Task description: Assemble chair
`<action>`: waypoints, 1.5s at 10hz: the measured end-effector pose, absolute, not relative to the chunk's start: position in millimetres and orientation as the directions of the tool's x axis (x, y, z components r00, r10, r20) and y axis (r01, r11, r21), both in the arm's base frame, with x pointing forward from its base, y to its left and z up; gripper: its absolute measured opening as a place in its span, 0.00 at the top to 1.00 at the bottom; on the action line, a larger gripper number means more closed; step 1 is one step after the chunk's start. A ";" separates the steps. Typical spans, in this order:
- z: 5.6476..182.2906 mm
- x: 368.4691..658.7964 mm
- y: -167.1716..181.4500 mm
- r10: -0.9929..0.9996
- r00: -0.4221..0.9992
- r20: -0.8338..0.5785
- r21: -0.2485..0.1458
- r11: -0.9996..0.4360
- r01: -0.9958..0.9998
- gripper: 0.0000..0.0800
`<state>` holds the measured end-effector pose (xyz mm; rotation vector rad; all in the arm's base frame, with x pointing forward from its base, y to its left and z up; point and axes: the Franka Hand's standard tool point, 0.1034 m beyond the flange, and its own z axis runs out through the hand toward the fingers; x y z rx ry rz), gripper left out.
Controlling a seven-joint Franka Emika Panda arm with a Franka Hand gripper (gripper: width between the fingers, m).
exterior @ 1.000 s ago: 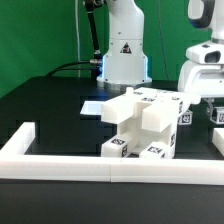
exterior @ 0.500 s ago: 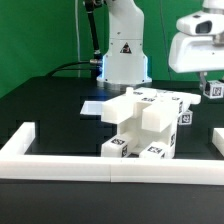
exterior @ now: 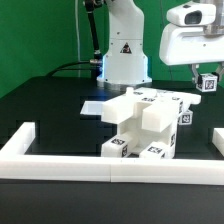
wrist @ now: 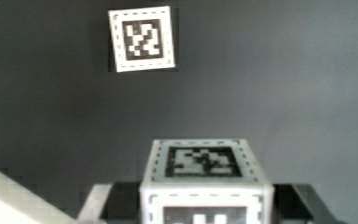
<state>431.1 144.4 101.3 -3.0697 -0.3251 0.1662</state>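
A Franka arm's two-finger gripper (exterior: 206,74) holds a small white plastic block (exterior: 209,83) with a black-and-white tag high above the dark counter (exterior: 50,115), at the exterior view's right. The block hangs well apart from the partly built chair of chunky white tagged blocks (exterior: 140,122), which stands at the counter's middle. A long low white border rail (exterior: 110,166) runs close along the chair's near side and turns up the exterior view's left, with bare counter between that corner and the chair. The marker board (exterior: 92,108) lies flat just behind the chair. In the wrist view the grey fingers (wrist: 297,203) flank the tagged block (wrist: 202,165), with another white tagged block (wrist: 144,40) on the counter below.
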 end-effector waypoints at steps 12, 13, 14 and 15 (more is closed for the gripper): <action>132.8 519.0 62.3 0.409 0.911 -0.047 -0.071 -0.911 0.406 0.64; 136.5 528.8 56.5 0.415 0.909 -0.046 -0.072 -0.909 0.411 0.64; 135.5 528.1 56.6 0.412 0.910 -0.045 -0.070 -0.910 0.408 0.64; 134.6 527.2 56.5 0.412 0.910 -0.047 -0.071 -0.910 0.408 0.64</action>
